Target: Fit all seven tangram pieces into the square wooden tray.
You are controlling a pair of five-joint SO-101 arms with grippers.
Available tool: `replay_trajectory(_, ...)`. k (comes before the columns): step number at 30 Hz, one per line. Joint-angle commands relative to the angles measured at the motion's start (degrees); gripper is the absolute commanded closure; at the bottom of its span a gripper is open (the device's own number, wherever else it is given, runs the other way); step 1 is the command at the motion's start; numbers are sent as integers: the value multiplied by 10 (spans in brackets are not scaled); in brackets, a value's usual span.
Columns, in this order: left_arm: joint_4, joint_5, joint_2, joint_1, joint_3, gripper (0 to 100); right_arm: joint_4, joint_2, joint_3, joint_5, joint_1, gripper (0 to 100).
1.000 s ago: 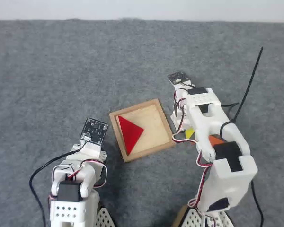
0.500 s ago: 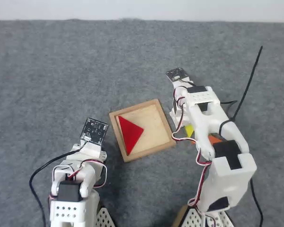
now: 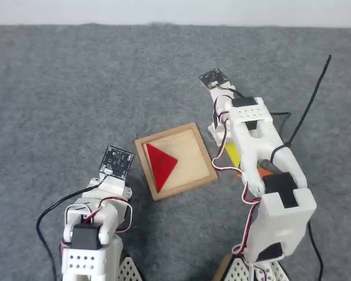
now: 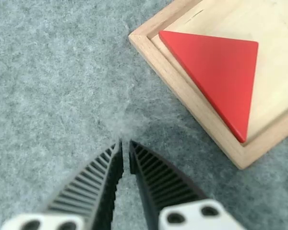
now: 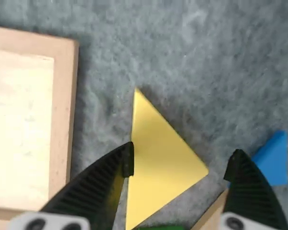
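Observation:
The square wooden tray (image 3: 203, 174) lies mid-table with a red triangle (image 3: 159, 164) in its left half. In the left wrist view, my left gripper (image 4: 125, 145) is shut on nothing, over bare felt a short way from the tray's corner (image 4: 145, 42) and the red triangle (image 4: 216, 67). My right gripper (image 5: 182, 163) is open just right of the tray rim (image 5: 63, 110), its fingers on either side of a yellow triangle (image 5: 158, 158). A blue piece (image 5: 271, 158) lies just beyond one finger. In the high view the right arm (image 3: 254, 137) hides most of the yellow piece (image 3: 233, 157) and an orange piece (image 3: 263, 172).
Grey felt covers the table, with open room to the left of and beyond the tray. A green sliver (image 5: 158, 227) and a tan edge (image 5: 213, 218) lie close to the yellow triangle. A black cable (image 3: 310, 99) trails off to the right.
The right arm has stretched farther from its base, wrist swinging slightly left, uncovering more of the yellow and orange pieces. The left arm, tray and red triangle have stayed put.

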Motion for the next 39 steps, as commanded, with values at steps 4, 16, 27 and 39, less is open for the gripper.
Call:
replay_trajectory(4,2,-4,-10,-3,-6,978,1,32,-33,9,15,695)
replay_trajectory(16,2,-4,-10,-3,-6,978,58,68,-62,-6,24,698)
replay_trajectory(27,2,-4,-10,-3,-6,978,55,69,-62,-18,45,696)
replay_trajectory(39,2,-4,-10,-3,-6,978,67,68,-62,-18,47,791)
